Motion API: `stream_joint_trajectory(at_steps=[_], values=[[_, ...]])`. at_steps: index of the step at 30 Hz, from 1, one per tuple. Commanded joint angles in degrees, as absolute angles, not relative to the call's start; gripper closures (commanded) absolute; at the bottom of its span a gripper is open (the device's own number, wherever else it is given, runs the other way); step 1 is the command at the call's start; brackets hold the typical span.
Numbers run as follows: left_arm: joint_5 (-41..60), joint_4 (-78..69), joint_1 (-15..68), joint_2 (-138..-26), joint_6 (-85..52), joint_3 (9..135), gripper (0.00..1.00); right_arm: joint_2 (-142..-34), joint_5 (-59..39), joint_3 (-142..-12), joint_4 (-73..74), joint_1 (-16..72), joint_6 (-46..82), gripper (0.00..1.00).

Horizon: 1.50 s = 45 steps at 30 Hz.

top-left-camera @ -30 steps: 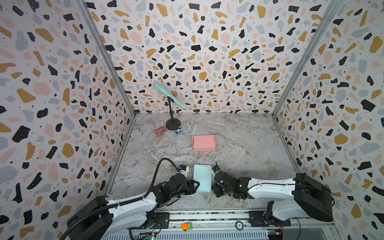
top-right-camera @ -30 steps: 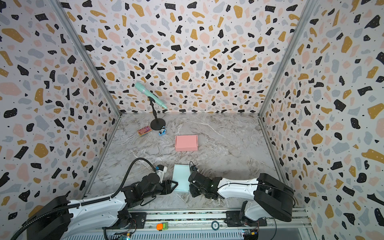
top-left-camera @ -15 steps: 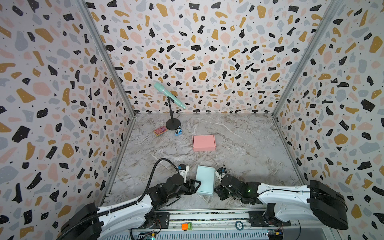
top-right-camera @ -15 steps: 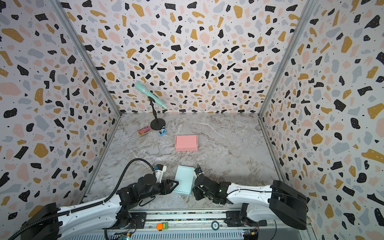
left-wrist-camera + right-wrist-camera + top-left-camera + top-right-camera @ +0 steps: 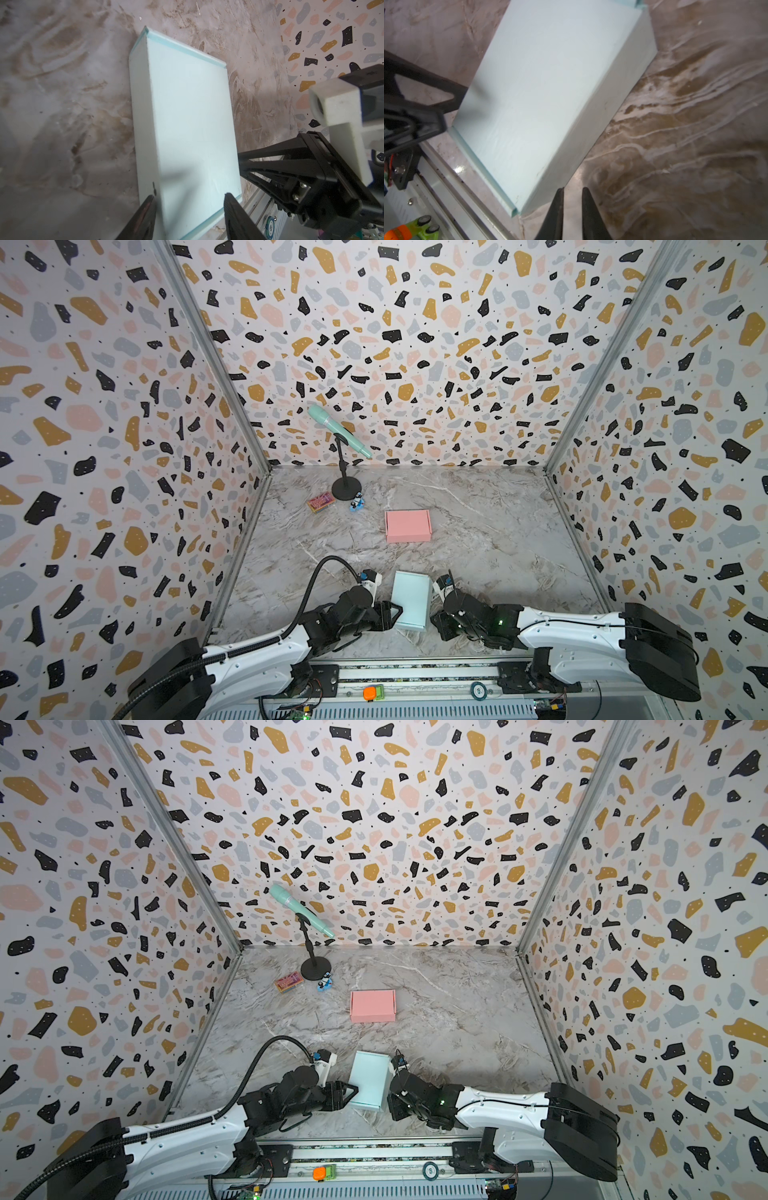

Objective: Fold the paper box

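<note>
1. Jaws: your left gripper [image 5: 188, 204] stands half-open and empty; your right gripper [image 5: 572, 204] is nearly closed and empty.
2. Between both grippers lies the mint paper box [image 5: 411, 599], closed, long axis running away from you.
3. Left jaws straddle its near corner, the closer arm.

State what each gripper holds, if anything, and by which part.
Right gripper: nothing; its narrowly parted jaws sit beside the box. Left gripper: jaws spread across the box's near end, but a grip cannot be confirmed.

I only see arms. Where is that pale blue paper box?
In both top views the pale blue paper box lies near the front edge, between the two tools.
</note>
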<state>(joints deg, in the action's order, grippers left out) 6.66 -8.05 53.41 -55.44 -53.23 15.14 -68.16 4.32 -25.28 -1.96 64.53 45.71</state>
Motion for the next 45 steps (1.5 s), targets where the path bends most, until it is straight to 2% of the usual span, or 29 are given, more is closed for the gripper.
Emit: stream_joint_trajectory(at_steps=[1, 9, 20, 45], values=[[8.00, -6.86, 50.96, -55.55, -49.37, 18.28, 0.46, -66.58, 5.19, -27.83, -4.35, 62.45, 43.40, 0.88], [13.64, -6.71, 43.49, -58.29, -43.49, 20.95, 0.44, -70.73, 2.54, -30.42, -3.82, 57.60, 40.16, 0.90], [15.95, -8.00, 42.45, -67.12, -39.62, 25.14, 0.44, -78.66, -2.17, -33.84, -0.05, 50.21, 35.15, 0.91], [19.55, -13.97, 41.98, -73.47, -39.86, 25.77, 0.43, -89.90, -7.55, -41.91, 2.99, 47.93, 30.59, 0.92]])
